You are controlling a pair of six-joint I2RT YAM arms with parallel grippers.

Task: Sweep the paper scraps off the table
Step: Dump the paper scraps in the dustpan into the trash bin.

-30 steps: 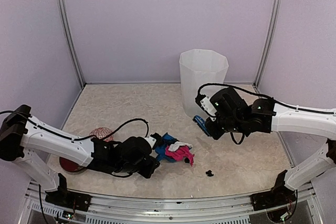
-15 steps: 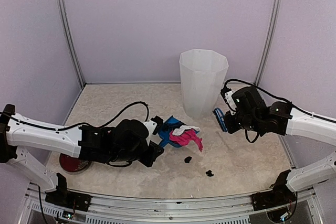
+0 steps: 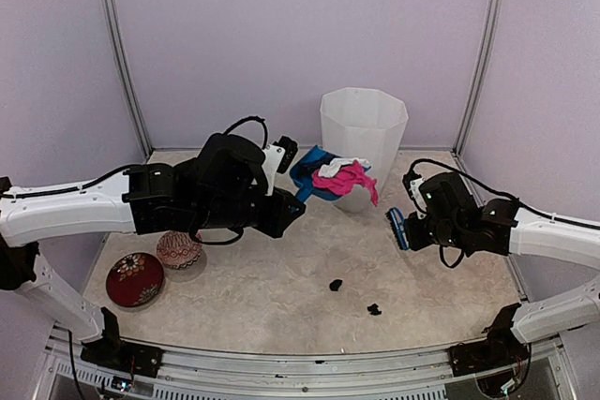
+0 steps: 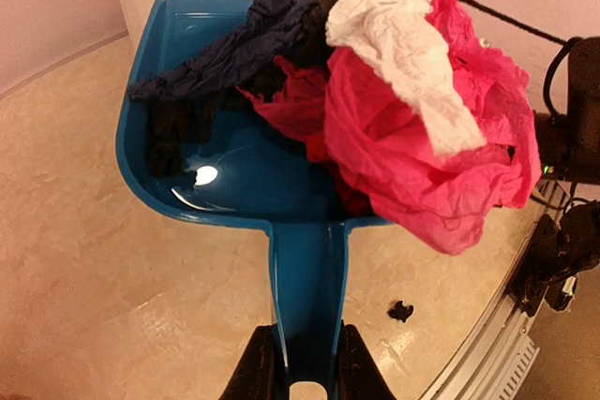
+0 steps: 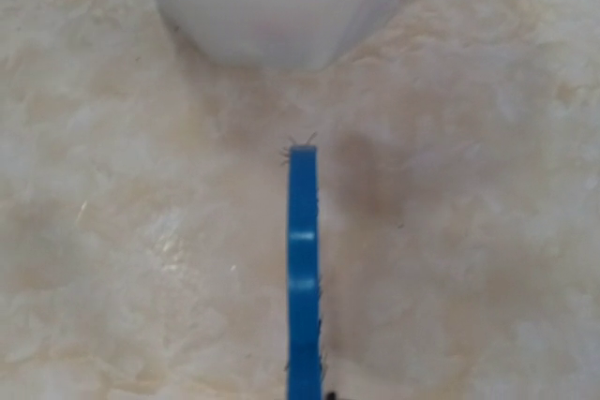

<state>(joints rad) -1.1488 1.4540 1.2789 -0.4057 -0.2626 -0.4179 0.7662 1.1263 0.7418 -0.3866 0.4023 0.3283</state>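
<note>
I am clamping my left hand (image 4: 305, 370) on the dustpan (image 4: 211, 189), paper scraps (image 4: 412, 138) heaped inside, in front of the bin's lower left side, right hand (image 3: 411, 225) gripping the brush (image 5: 303, 269) over open tabletop (image 3: 234, 274).

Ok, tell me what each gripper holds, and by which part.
Left gripper grips the dustpan by its handle. Right gripper holds the brush by its near end; the exact spot is hidden.

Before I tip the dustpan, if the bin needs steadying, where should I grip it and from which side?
Probably the rim of the bin on its right side, from above, one jaw inside the wall. It stands upright and open-topped, and its body looks too wide for the jaws. The loaded dustpan hangs near its left. The right gripper would have to set down the brush.
</note>
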